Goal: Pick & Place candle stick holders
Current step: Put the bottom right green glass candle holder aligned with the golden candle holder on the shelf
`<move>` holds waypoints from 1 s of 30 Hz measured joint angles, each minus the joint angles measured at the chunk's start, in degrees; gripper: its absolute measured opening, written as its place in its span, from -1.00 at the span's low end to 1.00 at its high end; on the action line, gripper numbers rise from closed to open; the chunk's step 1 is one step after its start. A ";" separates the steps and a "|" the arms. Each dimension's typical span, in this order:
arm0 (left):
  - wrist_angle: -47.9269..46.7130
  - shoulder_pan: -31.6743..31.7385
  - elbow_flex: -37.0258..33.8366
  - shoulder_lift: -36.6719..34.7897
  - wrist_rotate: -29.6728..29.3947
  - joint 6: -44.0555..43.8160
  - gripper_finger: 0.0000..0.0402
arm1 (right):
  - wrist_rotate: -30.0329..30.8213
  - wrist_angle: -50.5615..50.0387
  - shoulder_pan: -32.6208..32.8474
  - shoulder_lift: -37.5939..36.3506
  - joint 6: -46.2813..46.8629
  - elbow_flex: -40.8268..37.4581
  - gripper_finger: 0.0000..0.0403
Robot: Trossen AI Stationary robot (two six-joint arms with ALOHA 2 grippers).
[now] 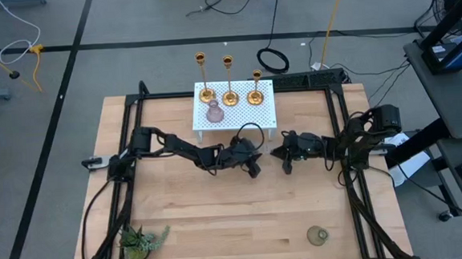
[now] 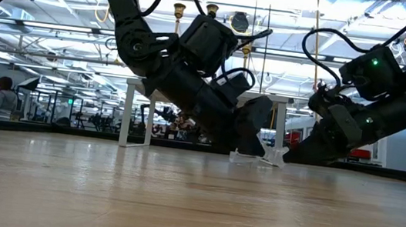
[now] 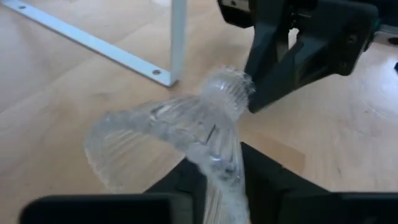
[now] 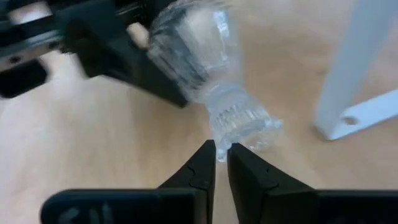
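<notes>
A clear ribbed glass holder [image 3: 186,118] lies tipped on its side between my two grippers at the table's middle, just in front of the white rack [image 1: 262,111]. My left gripper [image 3: 224,177] is closing on its wide cup end. My right gripper [image 4: 221,155] is nearly shut at its narrow ribbed foot [image 4: 239,121]. In the low view the holder [image 2: 253,158] shows at table level between the arms. Three gold candlesticks [image 1: 229,85] and the pink holder [image 1: 215,113] stand by their bases on the rack. The green holder [image 1: 318,236] stands on the table near the front right. My left gripper is closing on the wall of the holder's wide cup end [image 3: 214,158] with its two fingers, coming low and slanting from the table's left. The holder lies tipped, its foot pointing toward the right gripper. My right gripper's fingertips [image 4: 208,155] meet the rim of the ribbed foot [image 4: 227,144], coming low from the table's right. A sliver of glass shows in the narrow gap between them. How much of the rim they have cannot be told.
The rack's white leg [image 3: 178,37] and foot bar [image 4: 367,115] stand close behind the grippers. A green plant sprig [image 1: 141,239] lies at the front left. Black frame rails [image 1: 356,202] run along the table's sides. Bare wood lies toward the near edge.
</notes>
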 joint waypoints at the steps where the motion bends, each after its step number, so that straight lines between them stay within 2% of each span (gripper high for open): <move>1: 0.00 0.00 0.00 -0.04 0.54 0.17 -0.66 | -1.83 0.09 -0.03 -0.02 -0.03 -0.04 -0.84; 5: 0.42 -0.35 0.00 -0.36 2.66 0.67 -0.83 | -5.36 0.15 -0.11 -0.04 -0.45 -0.20 -0.75; 13: -0.97 -1.46 -0.04 -2.14 2.80 3.48 -0.79 | -9.63 0.46 0.48 -3.14 -2.09 -2.12 -0.34; 21: -3.51 -2.28 -0.04 -4.76 4.31 3.76 -0.86 | -11.51 -0.26 2.63 -14.22 -1.56 -6.02 -0.04; 24: -6.58 -2.70 -0.25 -6.68 5.40 4.53 -0.86 | -11.69 1.95 3.41 -18.96 -1.87 -7.24 0.01; 30: -14.40 -3.72 -0.09 -14.94 5.43 5.92 -0.85 | -11.36 2.18 5.16 -26.81 -5.35 -7.78 0.03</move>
